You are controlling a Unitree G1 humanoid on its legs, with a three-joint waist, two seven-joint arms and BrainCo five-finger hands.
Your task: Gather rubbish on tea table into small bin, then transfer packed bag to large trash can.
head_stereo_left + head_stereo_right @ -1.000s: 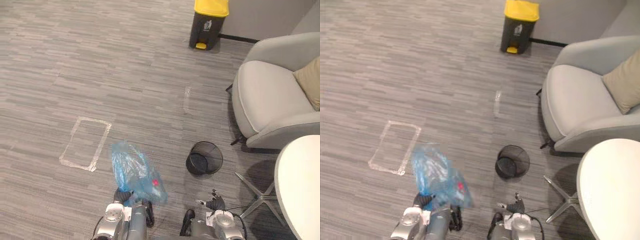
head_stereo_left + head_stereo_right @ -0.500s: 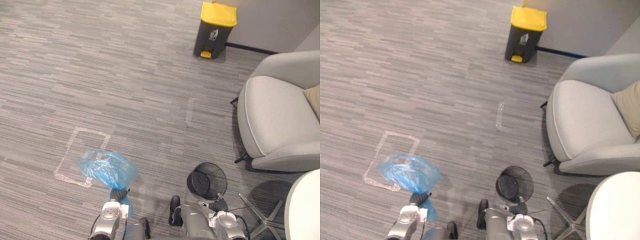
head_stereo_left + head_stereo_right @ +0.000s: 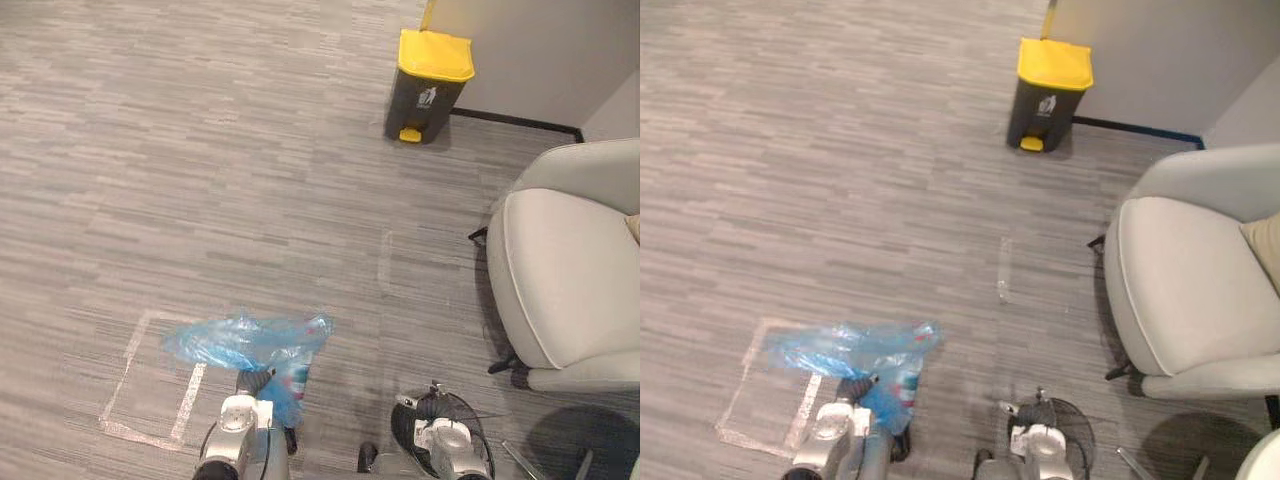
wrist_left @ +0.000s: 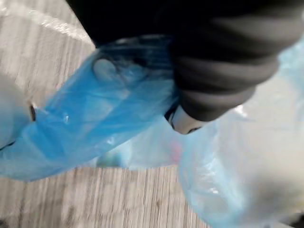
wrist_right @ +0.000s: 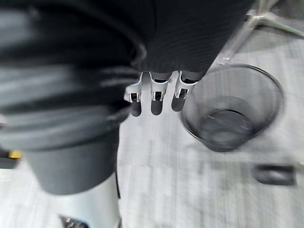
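Observation:
A blue plastic bag [image 3: 245, 340] with rubbish inside hangs from my left hand [image 3: 254, 381], whose fingers are curled round its gathered top. In the left wrist view the blue bag [image 4: 95, 118] billows past the dark cover of the left hand [image 4: 223, 71]. The large trash can [image 3: 430, 75], dark with a yellow lid, stands far ahead by the wall. My right hand [image 3: 430, 405] hangs low, with relaxed fingers [image 5: 154, 92] that hold nothing. The small black mesh bin [image 5: 232, 109] stands on the floor just beside it and looks empty.
A grey armchair [image 3: 570, 280] takes up the right side. A taped rectangle [image 3: 150, 390] marks the carpet at lower left, and a short tape strip [image 3: 385, 265] lies further ahead. Open carpet stretches from there to the large trash can.
The whole picture has shifted, so the camera has moved. The bag has swung and now spreads sideways. The mesh bin now sits lower, by my right hand.

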